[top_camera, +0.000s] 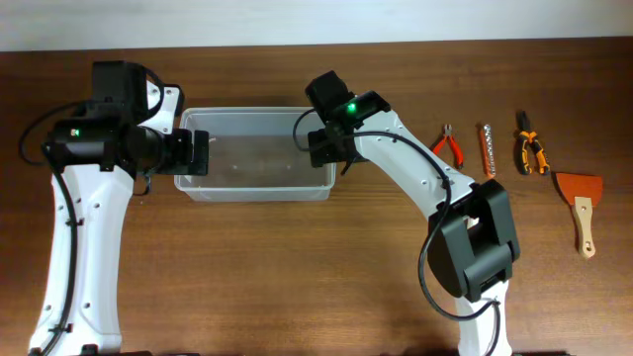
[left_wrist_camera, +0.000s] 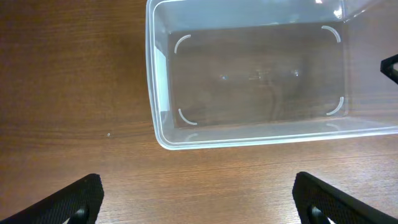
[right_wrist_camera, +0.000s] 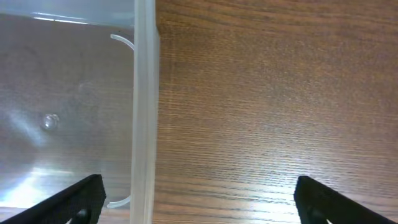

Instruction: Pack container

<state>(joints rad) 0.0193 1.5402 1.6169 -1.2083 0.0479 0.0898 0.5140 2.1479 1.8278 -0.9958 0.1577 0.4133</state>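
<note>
The container [top_camera: 252, 190] is a large clear plastic tub at the table's upper middle, and nothing shows inside it. My left gripper [top_camera: 201, 153] hovers at its left end, open and empty. In the left wrist view the fingers [left_wrist_camera: 199, 200] are spread wide over bare wood, just short of the tub's long front wall [left_wrist_camera: 153, 93]. My right gripper [top_camera: 326, 150] hovers at the tub's right end, open and empty. In the right wrist view its fingers [right_wrist_camera: 202, 202] straddle the tub's wall [right_wrist_camera: 144, 93], one over the inside and one over the table.
Hand tools lie in a row at the right: red-handled pliers [top_camera: 450, 145], a thin orange-red tool [top_camera: 486, 148], orange-and-black pliers [top_camera: 531, 150] and a scraper with a wooden handle [top_camera: 582, 203]. The right arm's base [top_camera: 475, 247] stands front right.
</note>
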